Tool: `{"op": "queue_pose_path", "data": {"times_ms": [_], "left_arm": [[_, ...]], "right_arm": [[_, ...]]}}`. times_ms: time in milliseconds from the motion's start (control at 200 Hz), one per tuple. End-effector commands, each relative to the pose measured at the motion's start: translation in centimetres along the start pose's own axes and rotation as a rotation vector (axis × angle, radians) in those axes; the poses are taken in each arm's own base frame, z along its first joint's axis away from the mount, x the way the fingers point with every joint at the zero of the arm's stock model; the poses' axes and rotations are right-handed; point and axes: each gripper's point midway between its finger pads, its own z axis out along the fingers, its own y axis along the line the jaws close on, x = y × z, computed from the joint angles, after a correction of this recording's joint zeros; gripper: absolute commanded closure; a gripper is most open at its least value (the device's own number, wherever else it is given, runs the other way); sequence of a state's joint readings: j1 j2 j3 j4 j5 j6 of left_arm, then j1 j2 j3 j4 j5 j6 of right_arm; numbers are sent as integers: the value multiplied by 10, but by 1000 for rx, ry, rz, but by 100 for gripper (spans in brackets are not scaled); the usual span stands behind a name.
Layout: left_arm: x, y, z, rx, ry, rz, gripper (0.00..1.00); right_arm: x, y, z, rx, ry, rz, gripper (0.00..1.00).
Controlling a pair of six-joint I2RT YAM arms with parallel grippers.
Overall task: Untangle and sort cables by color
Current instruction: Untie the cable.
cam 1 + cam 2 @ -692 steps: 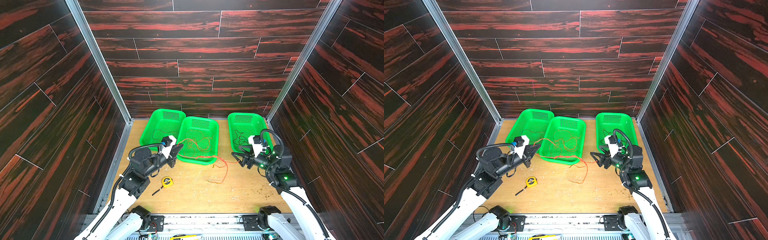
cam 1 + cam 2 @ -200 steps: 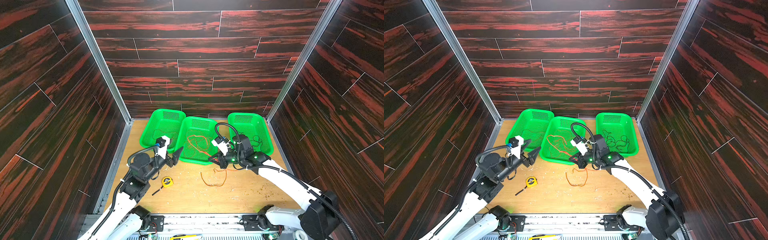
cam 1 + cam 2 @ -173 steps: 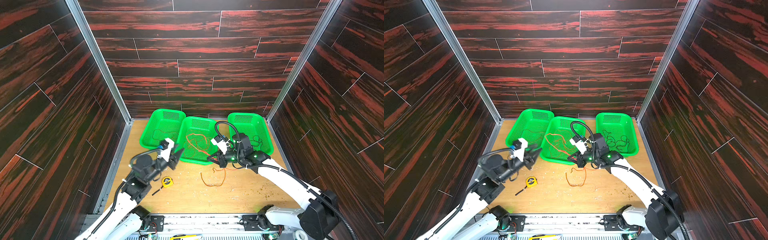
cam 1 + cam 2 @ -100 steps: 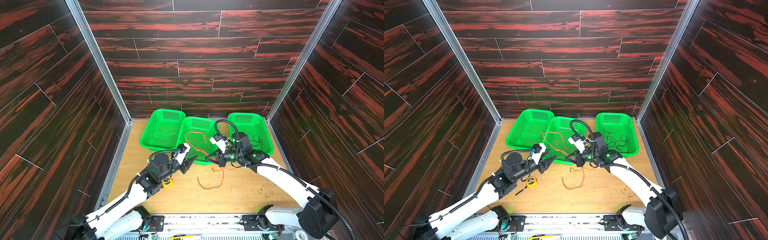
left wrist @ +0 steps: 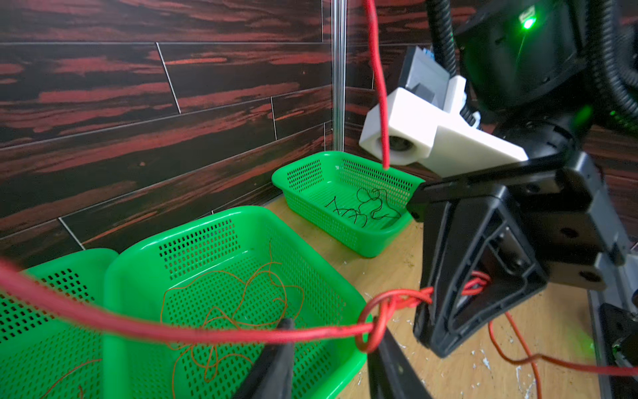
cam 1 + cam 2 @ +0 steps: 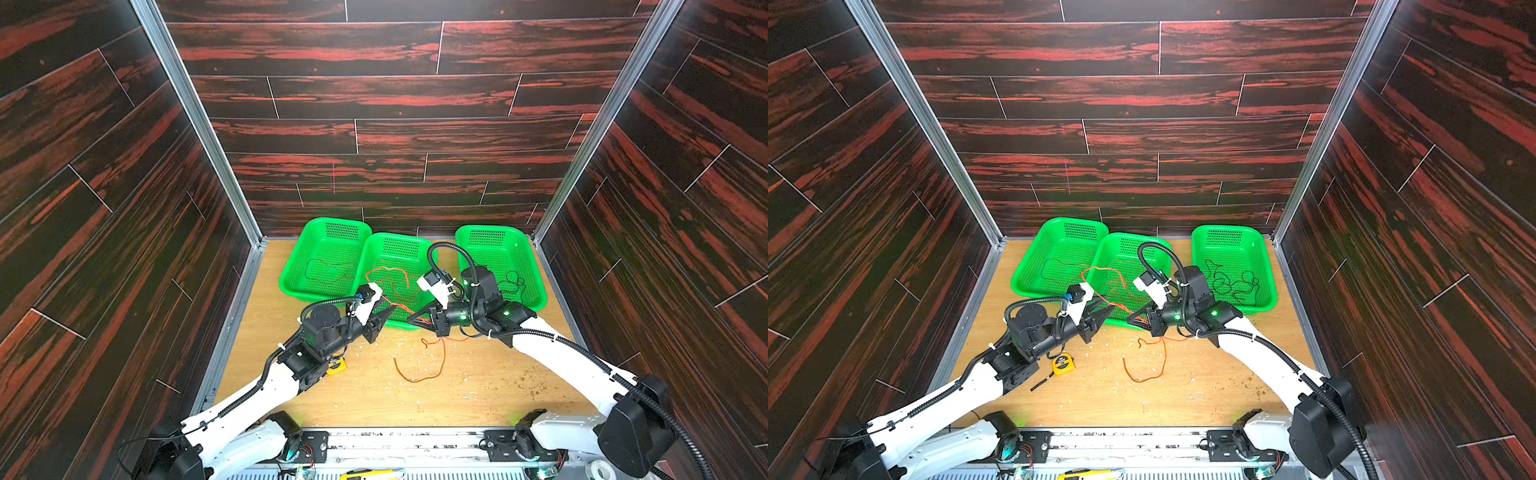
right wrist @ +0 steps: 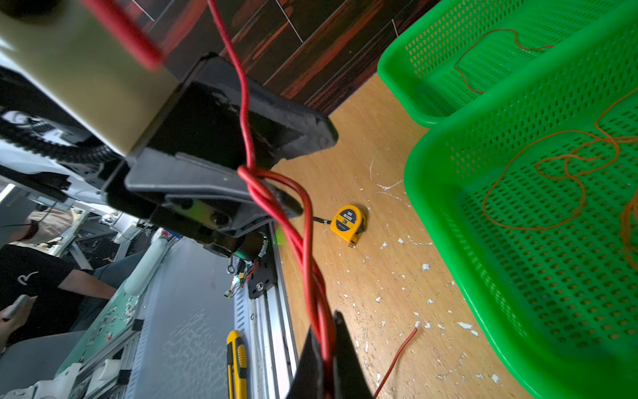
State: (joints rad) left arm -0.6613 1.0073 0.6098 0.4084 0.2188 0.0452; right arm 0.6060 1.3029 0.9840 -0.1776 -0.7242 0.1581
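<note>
A red cable (image 5: 214, 333) hangs in a loose curve in the air over the front of the middle green basket (image 6: 399, 240). My right gripper (image 7: 324, 324) is shut on its twisted strands, also seen in a top view (image 6: 411, 320). My left gripper (image 5: 333, 333) is open. Its fingertips straddle the red cable beside a small knotted loop (image 5: 371, 328), facing the right gripper in both top views (image 6: 1106, 313). A reddish-orange tail (image 6: 415, 376) trails on the table below the right gripper. Orange cables (image 6: 395, 286) lie in the middle basket and black cables (image 6: 1233, 286) in the right basket (image 6: 498, 232).
The left green basket (image 6: 328, 232) holds a thin dark red cable (image 6: 328, 274). A yellow tape measure (image 6: 1063, 363) lies on the wooden table under my left arm. A yellow utility knife (image 7: 236, 359) rests on the front rail. White crumbs are scattered on the table.
My left arm has moved slightly to the right and down, its jaws narrowing. The right gripper has moved left and closed on the cable.
</note>
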Motion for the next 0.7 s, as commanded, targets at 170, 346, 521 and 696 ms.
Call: {"op": "queue_pose_path", "data": {"times_ms": [170,346,521,696], "left_arm": [[-32,-5,3,31,-96,34,68],[-36,-12,4,75,-105,40,73],[-35,-18,4,102,-100,39,85],[-35,-23,5,127,-95,43,100]], "right_arm": [[12,6,10,-85,40,40,100],[13,6,12,-97,51,55,100],[14,8,14,-121,64,70,100],[17,5,17,-124,82,93,100]]}}
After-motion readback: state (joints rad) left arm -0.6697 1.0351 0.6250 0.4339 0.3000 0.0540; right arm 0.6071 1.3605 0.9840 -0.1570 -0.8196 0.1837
